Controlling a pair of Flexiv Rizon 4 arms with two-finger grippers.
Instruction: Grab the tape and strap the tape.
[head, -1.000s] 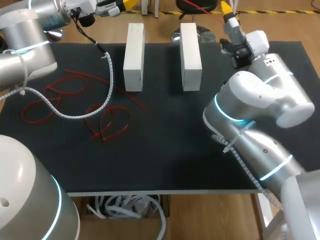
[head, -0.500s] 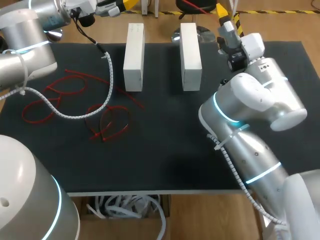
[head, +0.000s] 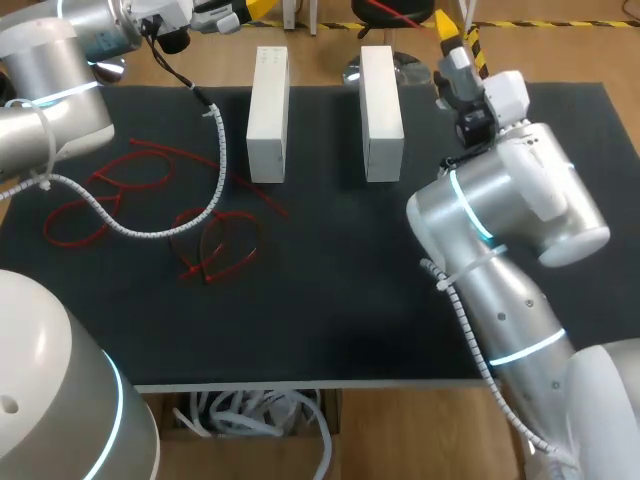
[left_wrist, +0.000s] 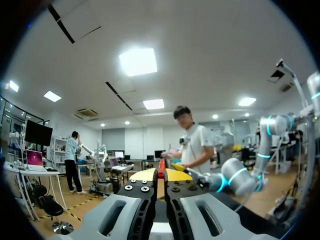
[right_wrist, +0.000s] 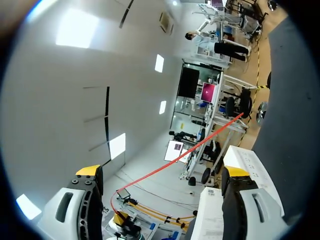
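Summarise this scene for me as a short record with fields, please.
surface: black mat
blocks: left white block and right white block, lying parallel, apart, at the far side
loose: red straps scattered on the mat's left part
left gripper: off the far left corner, shut on a held strap
right gripper: open, at the far edge beside the right white block

Black mat-covered table (head: 330, 300) lay under and short of the right pincer (head: 449, 22). Two white rectangular blocks stood on it, parallel and apart. Near white block (head: 381, 110) sat just beside that pincer, toward the table's middle. Far white block (head: 267, 112) sat closer to the left pincer (head: 245, 12).
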